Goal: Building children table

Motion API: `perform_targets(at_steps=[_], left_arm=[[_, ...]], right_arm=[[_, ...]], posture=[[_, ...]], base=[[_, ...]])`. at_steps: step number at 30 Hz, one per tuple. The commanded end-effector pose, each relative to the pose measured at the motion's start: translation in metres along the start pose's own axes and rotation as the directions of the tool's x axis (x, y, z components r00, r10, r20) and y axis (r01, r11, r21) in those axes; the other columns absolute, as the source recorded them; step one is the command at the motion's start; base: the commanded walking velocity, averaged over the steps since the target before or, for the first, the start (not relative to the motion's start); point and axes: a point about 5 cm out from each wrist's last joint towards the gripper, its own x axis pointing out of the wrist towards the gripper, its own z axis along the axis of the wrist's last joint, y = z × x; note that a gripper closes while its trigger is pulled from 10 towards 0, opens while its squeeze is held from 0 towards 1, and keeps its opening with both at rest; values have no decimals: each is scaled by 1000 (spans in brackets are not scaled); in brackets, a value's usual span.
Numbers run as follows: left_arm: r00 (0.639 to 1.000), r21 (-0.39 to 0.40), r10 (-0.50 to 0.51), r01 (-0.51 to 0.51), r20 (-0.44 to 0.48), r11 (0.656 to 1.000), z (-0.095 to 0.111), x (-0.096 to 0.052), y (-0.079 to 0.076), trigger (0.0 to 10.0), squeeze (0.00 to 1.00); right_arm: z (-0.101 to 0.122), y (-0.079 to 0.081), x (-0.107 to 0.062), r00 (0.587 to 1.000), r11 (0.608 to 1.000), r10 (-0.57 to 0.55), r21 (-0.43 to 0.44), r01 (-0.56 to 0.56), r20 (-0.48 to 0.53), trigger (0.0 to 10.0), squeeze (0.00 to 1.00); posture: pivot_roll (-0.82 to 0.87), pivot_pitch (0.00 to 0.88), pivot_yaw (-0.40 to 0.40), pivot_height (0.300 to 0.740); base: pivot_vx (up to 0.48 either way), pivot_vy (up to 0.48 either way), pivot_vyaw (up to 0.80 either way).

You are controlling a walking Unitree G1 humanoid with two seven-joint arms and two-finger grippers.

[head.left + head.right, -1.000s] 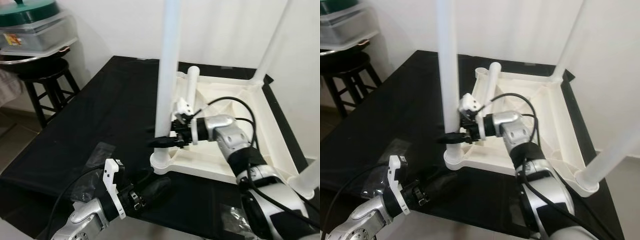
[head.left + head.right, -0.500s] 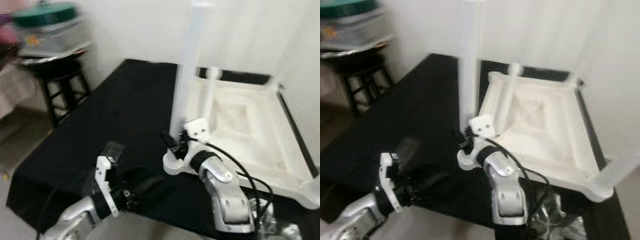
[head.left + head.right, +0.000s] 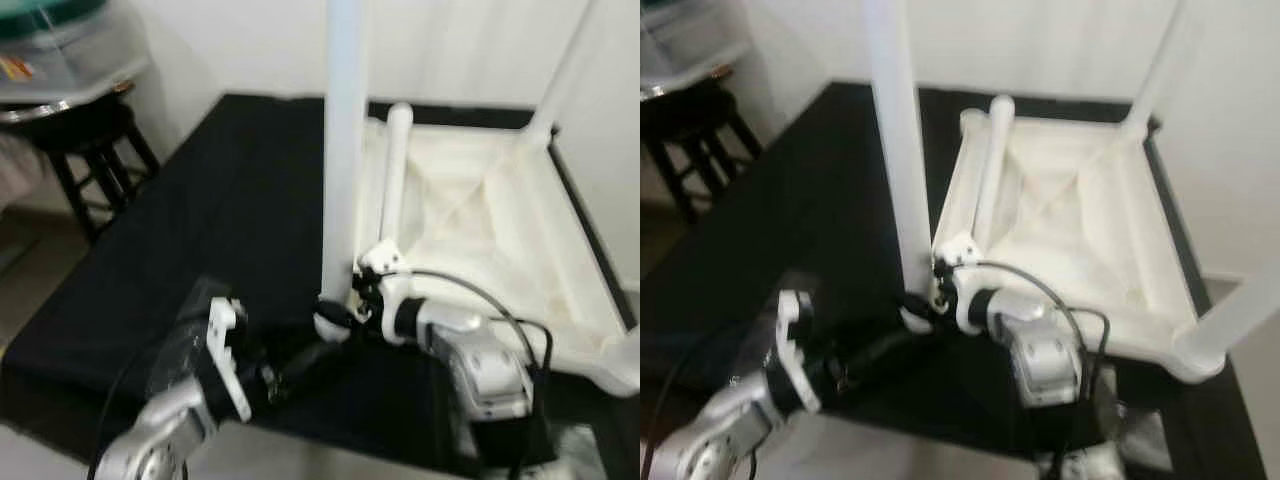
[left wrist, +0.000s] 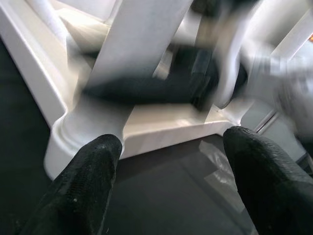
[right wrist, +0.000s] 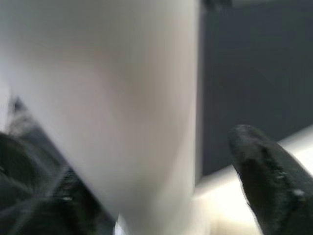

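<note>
An upturned white children's table (image 3: 470, 230) lies on a black-covered surface (image 3: 220, 200).

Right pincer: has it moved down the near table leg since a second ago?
Yes. The right pincer has dropped from partway up the near leg to its base socket.

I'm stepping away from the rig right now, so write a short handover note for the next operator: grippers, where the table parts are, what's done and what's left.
Right gripper: at the base of the near-left leg, fingers open around it, not clamped.
Left gripper: low over the black cloth, open, pointing at the same corner socket, holding nothing.
Tabletop: upside down on the cloth.
Done: near-left leg, far-right leg and near-right leg stand in their corners.
Left: the fourth leg leans loosely against the tabletop's left rim near the far-left corner; it still needs seating. Whether the near-left leg is fully seated cannot be told.
</note>
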Motion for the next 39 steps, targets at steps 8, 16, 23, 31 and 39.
perform_targets(at_steps=[8,16,23,31,39], left_arm=[[999,-9,27,-27,-17,1000,-10,-3,-1,10000,0],[999,-8,29,-29,-18,1000,-13,-4,-4,10000,0],[999,-8,28,-29,-18,1000,-14,-5,-6,10000,0],[1000,-7,27,-27,-15,1000,-14,-4,-8,10000,0],[1000,-4,31,-31,-5,1000,-10,-6,-5,10000,0]], right_arm=[[6,-18,10,964,961,268,-78,-267,-2,10000,0],[10,-29,23,922,922,386,-32,-386,-30,1843,0],[4,-36,19,897,898,440,10,-440,-44,0,0],[-9,-49,1,933,934,356,0,-356,-43,0,0],[-81,-11,-12,823,799,-518,210,563,-233,0,0]], posture=[[26,100,-30,740],[42,101,-41,740],[47,112,-44,740],[39,121,-48,740],[0,132,-33,740]], base=[[0,0,0],[0,0,0],[0,0,0],[0,0,0],[0,0,0]])
